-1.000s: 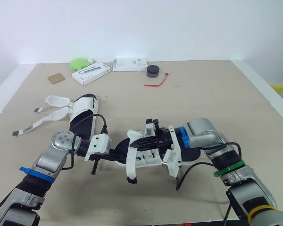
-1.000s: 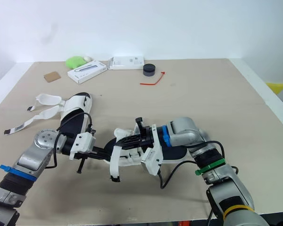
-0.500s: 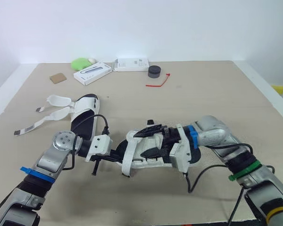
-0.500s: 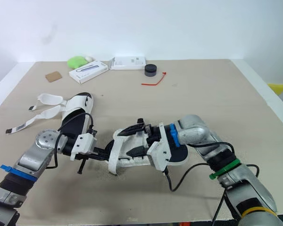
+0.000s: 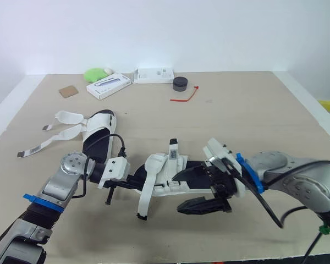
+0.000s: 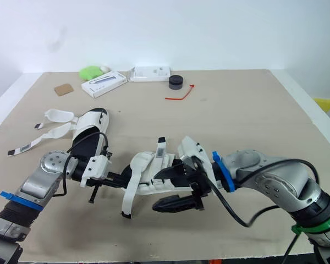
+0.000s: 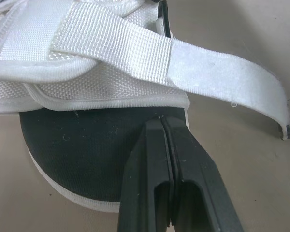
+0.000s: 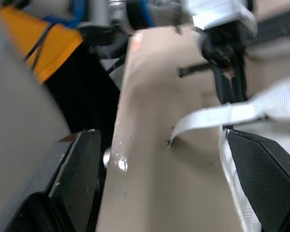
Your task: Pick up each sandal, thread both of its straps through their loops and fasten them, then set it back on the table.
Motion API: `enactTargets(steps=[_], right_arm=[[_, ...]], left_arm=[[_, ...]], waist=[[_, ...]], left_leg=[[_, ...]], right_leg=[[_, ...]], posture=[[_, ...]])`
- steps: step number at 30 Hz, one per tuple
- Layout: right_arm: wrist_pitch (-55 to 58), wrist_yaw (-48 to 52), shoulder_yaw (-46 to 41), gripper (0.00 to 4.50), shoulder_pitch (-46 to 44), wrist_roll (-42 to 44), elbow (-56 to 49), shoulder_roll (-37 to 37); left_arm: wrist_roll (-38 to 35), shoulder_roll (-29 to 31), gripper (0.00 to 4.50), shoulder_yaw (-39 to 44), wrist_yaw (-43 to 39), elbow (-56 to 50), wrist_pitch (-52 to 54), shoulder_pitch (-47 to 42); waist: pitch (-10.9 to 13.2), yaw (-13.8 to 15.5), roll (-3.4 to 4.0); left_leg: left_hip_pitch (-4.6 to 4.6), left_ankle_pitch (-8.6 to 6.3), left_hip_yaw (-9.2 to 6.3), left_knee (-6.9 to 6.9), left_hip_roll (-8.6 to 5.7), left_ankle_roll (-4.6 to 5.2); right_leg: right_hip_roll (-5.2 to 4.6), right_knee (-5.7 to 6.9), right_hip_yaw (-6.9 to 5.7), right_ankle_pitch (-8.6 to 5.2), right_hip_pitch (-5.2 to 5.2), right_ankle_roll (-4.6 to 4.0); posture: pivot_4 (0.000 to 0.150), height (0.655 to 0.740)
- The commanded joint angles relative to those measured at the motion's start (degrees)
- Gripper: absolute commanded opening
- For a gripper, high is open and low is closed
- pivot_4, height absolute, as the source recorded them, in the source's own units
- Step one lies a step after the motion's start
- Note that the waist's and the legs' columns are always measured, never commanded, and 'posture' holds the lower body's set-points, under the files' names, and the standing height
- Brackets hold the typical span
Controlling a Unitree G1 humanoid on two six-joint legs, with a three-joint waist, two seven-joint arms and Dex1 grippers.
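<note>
A white sandal (image 5: 157, 171) with a black sole lies at the table's front middle. My left gripper (image 5: 133, 181) is shut on the toe edge of its sole, shown close in the left wrist view (image 7: 168, 140). One strap (image 5: 143, 201) droops over the near side toward the table; another strap (image 5: 172, 150) stands upright. My right gripper (image 5: 177, 193) is open just right of the sandal, one finger (image 5: 193, 174) over the heel part, the other (image 5: 202, 207) in front of the near side, well above the table, holding nothing. A second sandal (image 5: 97, 129) lies farther left, its straps (image 5: 60, 133) spread loose on the table.
Along the back edge sit a green object (image 5: 93, 74), two white boxes (image 5: 106, 86) (image 5: 153, 75), a black round cap (image 5: 180, 83), a red tie (image 5: 185, 96) and a brown card (image 5: 67, 91). The table's near edge (image 5: 154, 256) runs close in front of both arms.
My right gripper opened, let go of the sandal's strap and drew back to the right. The freed strap now droops over the near side. The left gripper kept its hold on the sole.
</note>
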Motion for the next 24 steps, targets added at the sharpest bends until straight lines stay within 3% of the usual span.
enactTargets(steps=[1, 6, 14, 24], right_arm=[[10.71, -7.67, -2.2, 4.45, -2.99, 8.4, 1.26, 3.29], [19.11, -21.87, -2.56, 4.45, -5.71, 18.14, 6.86, 11.36], [26.2, -33.21, -1.23, 4.45, -9.82, 30.49, 11.92, 13.93], [25.8, -43.5, -0.69, 4.45, -11.61, 35.13, 15.63, 16.27]], left_arm=[[1.72, 0.42, 0.0, -1.84, -1.1, 1.33, 0.38, 0.77], [1.26, 0.04, 0.0, -1.61, -0.96, 1.04, 1.22, -0.01], [0.37, -0.6, 0.0, -1.35, -0.81, 0.35, 2.34, -0.6], [-1.09, -3.43, 0.0, -0.33, 0.71, -1.49, 5.29, -2.27]], waist=[[-0.01, 0.07, -0.01], [-0.01, 0.05, -0.02], [-0.01, 0.05, -0.02], [-0.01, 0.07, -0.02]], left_leg=[[-0.01, 0.0, -0.02, 0.0, -0.01, 0.0], [-0.11, -0.01, 0.0, 0.0, -0.05, 0.01], [-0.21, -0.01, -0.02, 0.0, -0.1, 0.01], [-0.37, -0.01, -0.05, 0.01, -0.16, 0.01]], right_leg=[[-0.02, -0.01, -0.02, 0.03, 0.0, -0.05], [-0.1, -0.06, -0.02, 0.15, -0.06, -0.21], [-0.19, -0.1, -0.04, 0.18, -0.1, -0.17], [-0.24, -0.17, -0.07, 0.2, -0.15, -0.07]], posture=[[0.15, 0.74], [0.15, 0.74], [0.15, 0.74], [0.15, 0.74]])
